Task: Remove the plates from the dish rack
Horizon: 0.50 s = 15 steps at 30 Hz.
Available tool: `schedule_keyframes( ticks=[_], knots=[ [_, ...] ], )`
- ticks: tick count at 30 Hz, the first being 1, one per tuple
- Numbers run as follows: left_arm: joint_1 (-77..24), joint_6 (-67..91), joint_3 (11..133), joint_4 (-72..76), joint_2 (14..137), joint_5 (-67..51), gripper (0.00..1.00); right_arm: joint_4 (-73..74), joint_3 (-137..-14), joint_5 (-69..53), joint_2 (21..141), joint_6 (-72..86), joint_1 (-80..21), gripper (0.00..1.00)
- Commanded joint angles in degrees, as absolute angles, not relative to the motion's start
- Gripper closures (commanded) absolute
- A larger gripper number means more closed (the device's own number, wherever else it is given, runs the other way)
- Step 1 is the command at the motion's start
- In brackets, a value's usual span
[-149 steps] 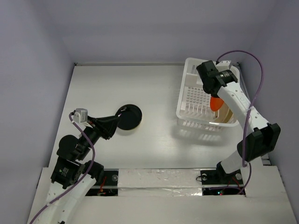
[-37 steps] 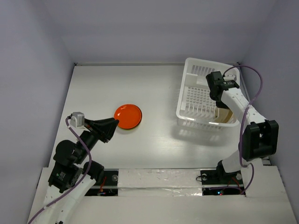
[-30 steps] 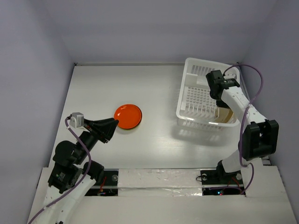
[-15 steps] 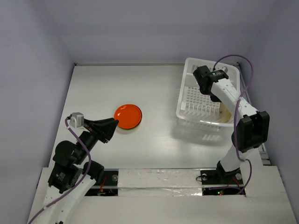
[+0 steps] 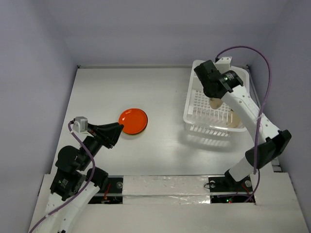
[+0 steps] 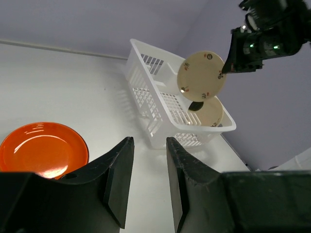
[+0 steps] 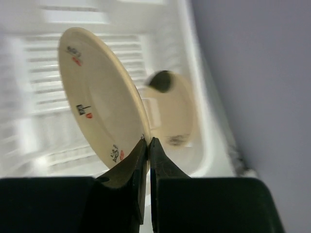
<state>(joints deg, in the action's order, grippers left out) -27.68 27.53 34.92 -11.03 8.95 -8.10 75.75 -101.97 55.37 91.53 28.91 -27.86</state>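
Observation:
The white dish rack (image 5: pixel 195 99) stands at the back right. My right gripper (image 5: pixel 213 96) is shut on the rim of a cream plate (image 7: pixel 97 111) and holds it upright above the rack; the plate also shows in the left wrist view (image 6: pixel 201 76). A second cream plate (image 7: pixel 176 114) leans inside the rack at its near right end (image 5: pixel 237 119). An orange plate (image 5: pixel 133 121) lies on the table at centre left. My left gripper (image 5: pixel 116 132) is open and empty, just near-left of the orange plate (image 6: pixel 41 150).
The enclosure's back wall and right wall stand close behind and beside the rack. The right arm's purple cable (image 5: pixel 252 53) loops above the rack. A taped strip (image 5: pixel 165 187) runs along the table's near edge.
My right gripper has closed on a cream plate in the rack and lifted it up and to the left. The orange plate now lies where a dark plate lay. My left arm has drawn back.

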Motion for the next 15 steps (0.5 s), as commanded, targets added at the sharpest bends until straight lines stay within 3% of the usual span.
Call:
schedule_keyframes(
  ticks=[1, 10, 15],
  knots=[
    [-28.04, 27.69, 35.59, -8.96, 10.02, -7.82, 0.7, 62.73, -104.6, 46.11, 85.61, 28.39, -34.97, 1.0],
    [-28.04, 28.12, 35.95, -10.11, 9.76, -4.84, 0.7, 28.07, -87.66, 16.31, 88.32, 32.07, -44.29, 1.0],
    [-28.04, 28.21, 36.04, -10.28, 9.14, -3.43, 0.69, 13.72, -85.78, 6.42, 95.52, 37.43, -46.66, 1.0]
  ],
)
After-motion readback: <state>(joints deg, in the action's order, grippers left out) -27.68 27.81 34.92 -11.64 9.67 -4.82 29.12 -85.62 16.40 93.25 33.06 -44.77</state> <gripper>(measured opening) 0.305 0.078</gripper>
